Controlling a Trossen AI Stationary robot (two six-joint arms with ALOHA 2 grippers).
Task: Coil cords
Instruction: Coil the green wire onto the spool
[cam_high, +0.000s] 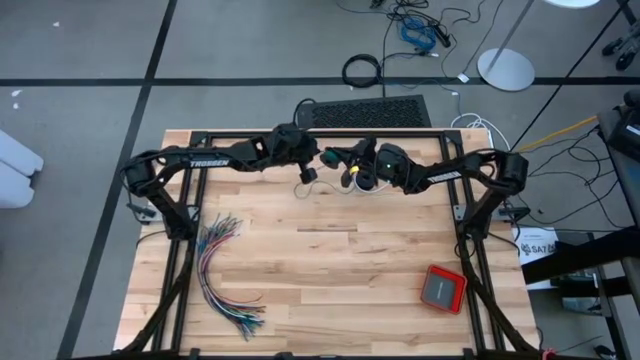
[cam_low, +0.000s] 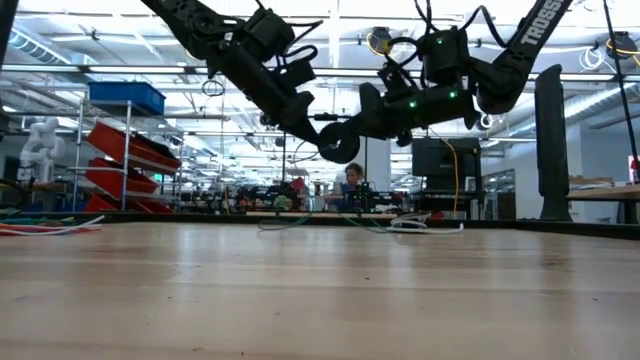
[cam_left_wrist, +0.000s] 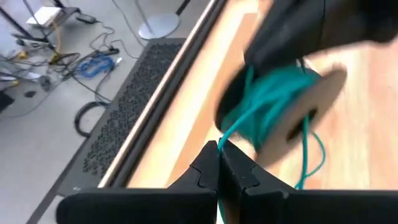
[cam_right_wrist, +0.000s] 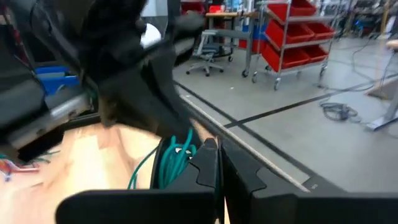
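The wooden table (cam_high: 330, 270) carries a fanned bundle of coloured wires (cam_high: 222, 275) and a red box (cam_high: 442, 289).

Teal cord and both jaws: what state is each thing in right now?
Teal cord: partly wound on a spool, held above the table, loose end hanging.
Left gripper: jaws shut on the teal cord.
Right gripper: jaws shut, at the teal cord's coil.
Coloured wire bundle: lying fanned out on the table, untouched.
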